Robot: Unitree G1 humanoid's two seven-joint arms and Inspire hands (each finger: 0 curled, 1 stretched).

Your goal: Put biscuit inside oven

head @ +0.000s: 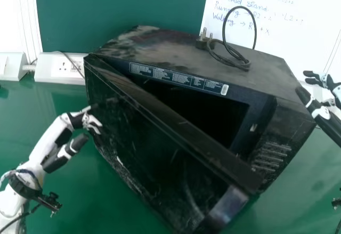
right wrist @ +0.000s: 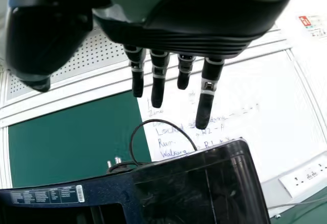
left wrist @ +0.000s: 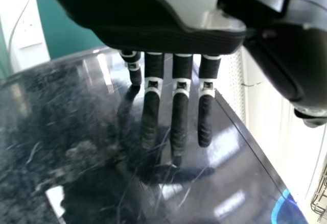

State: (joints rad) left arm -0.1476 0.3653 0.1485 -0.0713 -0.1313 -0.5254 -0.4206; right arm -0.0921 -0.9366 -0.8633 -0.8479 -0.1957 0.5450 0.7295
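- Oven door (head: 160, 154), lower centre, ajar!
- Left hand (head: 79, 121), left of frame, fingers straight; right hand (head: 321, 112), right edge, open too.
- Press the door shut!

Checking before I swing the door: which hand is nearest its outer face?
The left hand: its straight fingers are at the outer face of the microwave door. The right hand is by the microwave body's right side.

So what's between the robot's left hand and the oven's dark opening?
The oven door, ajar, outer face toward the left hand; the head view shows it.
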